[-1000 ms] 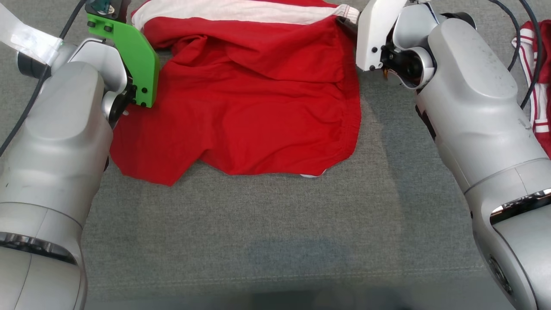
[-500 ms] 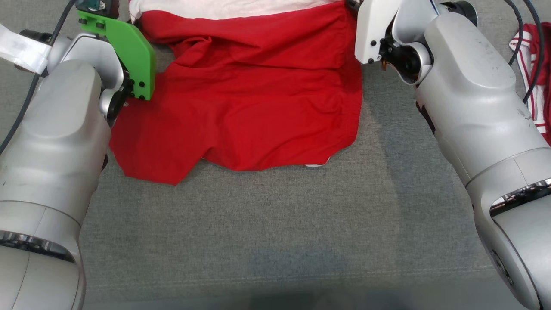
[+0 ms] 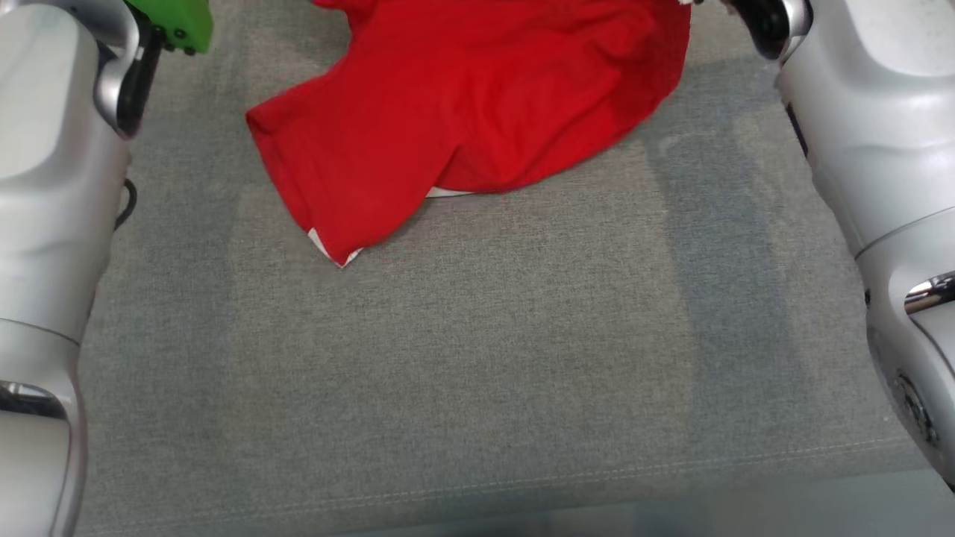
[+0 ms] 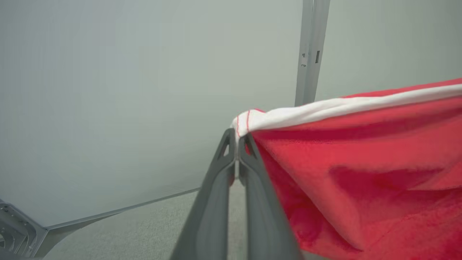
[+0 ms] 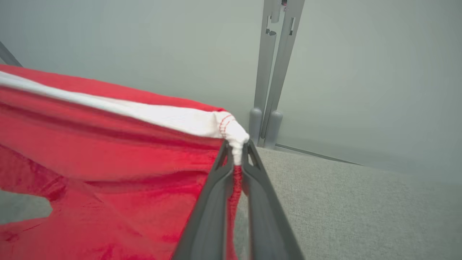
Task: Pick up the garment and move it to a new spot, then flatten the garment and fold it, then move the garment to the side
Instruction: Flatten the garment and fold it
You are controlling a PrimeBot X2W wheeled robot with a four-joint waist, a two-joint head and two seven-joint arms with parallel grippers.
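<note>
Stretching between the two grippers, the garment [image 3: 477, 89] is red with a white band [image 4: 343, 104] along its raised far edge.

1. Tool state. The left gripper [image 4: 238, 135] is clenched on the left end of the white band, its fingertips pinching the stitched corner. The right gripper [image 5: 237, 146] is clenched on the right end of the same band, with a bunched white corner standing above its fingertips.

2. Garment position. The garment sits at the far middle of the grey padded surface [image 3: 477, 373]. Its far edge is held up and taut. Its near part appears to rest on the surface, though the head view does not settle this. The near hem curves from the far right toward the left and ends in a pointed corner [image 3: 336, 253] showing a sliver of white underside.

3. Edges and clearance. The left forearm [image 3: 45, 186] bounds the work area at the left, with a green bracket [image 3: 175, 22] at its far end. The right forearm [image 3: 880, 134] bounds it at the right. Between them, near of the hem, lies a broad open stretch of grey surface reaching to a stitched seam [image 3: 522, 481] at the near edge. Beyond the garment stands a pale wall [image 4: 144, 72] with an upright grey post [image 5: 276, 72] rising from the far edge of the surface.
</note>
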